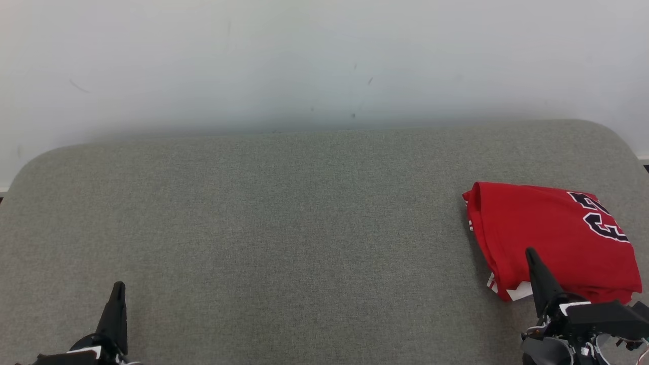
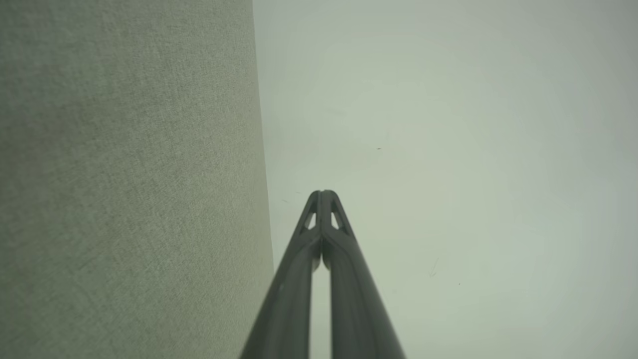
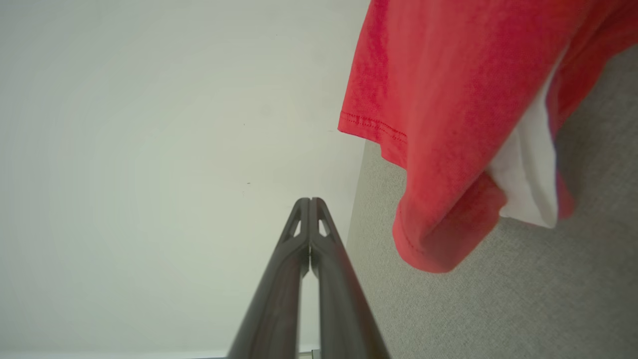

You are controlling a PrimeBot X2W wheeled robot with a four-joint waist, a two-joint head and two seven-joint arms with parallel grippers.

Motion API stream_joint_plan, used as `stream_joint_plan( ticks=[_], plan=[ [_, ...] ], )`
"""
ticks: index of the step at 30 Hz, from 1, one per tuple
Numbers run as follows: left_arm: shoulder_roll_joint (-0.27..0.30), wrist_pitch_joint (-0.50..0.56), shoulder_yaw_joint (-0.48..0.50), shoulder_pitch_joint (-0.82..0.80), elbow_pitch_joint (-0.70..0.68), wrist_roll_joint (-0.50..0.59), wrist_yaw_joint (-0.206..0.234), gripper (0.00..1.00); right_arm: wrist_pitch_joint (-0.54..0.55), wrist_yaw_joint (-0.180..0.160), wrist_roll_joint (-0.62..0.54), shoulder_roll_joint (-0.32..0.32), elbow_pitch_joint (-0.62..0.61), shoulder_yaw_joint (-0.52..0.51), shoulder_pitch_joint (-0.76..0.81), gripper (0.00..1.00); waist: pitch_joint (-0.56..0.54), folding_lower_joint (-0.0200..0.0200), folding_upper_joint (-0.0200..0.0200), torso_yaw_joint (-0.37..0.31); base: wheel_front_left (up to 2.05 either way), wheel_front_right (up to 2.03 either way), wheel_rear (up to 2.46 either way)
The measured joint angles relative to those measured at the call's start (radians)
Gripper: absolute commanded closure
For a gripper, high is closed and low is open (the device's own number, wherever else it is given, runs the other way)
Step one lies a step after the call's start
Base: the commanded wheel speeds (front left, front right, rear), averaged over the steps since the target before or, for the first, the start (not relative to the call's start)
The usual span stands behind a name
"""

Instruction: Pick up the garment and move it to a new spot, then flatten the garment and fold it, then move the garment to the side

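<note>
Folded red garment (image 1: 552, 238) lies at right end of grey cushion (image 1: 304, 228); its dark white-edged print is unreadable. Left gripper (image 1: 119, 286), right gripper (image 1: 530, 252): fingers pressed together, empty.

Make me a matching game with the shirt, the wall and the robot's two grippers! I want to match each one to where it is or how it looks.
Things:
1. shirt
2. wall
3. left gripper
4. right gripper

Match with:
A. fingers shut, right beside the shirt
B. pale, behind the grey cushion
C. red, folded, at the right side
D. fingers shut, lower left, over bare cushion

Pairs: 1-C, 2-B, 3-D, 4-A
</note>
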Motion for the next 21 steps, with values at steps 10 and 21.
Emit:
stream_joint_plan(
  ticks=[10, 21],
  plan=[
    [0.0, 0.0, 0.0, 0.0, 0.0, 0.0, 0.0, 1.0, 0.0, 0.0, 0.001, 0.0, -0.001, 0.0, 0.0, 1.0, 0.0, 0.0, 0.0, 0.0, 0.0, 0.0, 0.0],
    [0.0, 0.0, 0.0, 0.0, -0.001, 0.0, 0.0, 1.0, 0.0, 0.0, 0.001, 0.0, -0.001, 0.0, 0.0, 1.0, 0.0, 0.0, 0.0, 0.0, 0.0, 0.0, 0.0]
  ],
)
